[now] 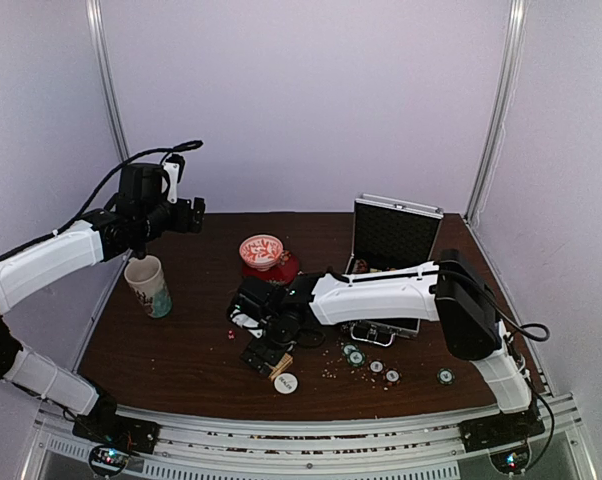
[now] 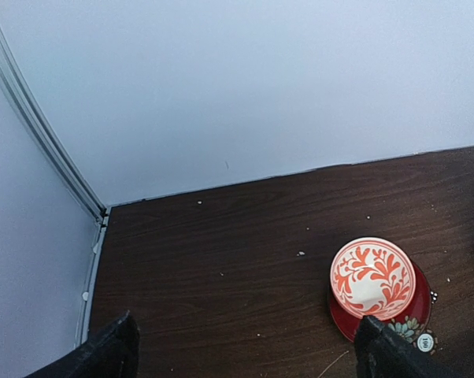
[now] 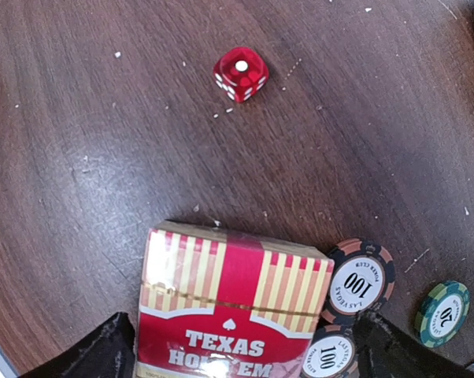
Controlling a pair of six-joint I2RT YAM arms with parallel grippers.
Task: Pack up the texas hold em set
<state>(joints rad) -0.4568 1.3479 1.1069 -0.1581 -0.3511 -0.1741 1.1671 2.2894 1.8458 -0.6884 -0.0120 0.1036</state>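
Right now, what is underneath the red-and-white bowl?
The bowl sits on a red saucer, whose rim shows around the bowl's base. The saucer's middle is covered by the bowl, so anything lying there cannot be seen.

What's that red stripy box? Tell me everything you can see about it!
It is a card box, cardboard by the look of it, red with pale yellow stripes, a thin gold line, a small white spade and white letters starting TEXAS HOL. It lies flat, face up, on the dark wooden table. The right gripper hangs over it, open, with one finger at each side. Two dark 100 chips sit against its right edge.
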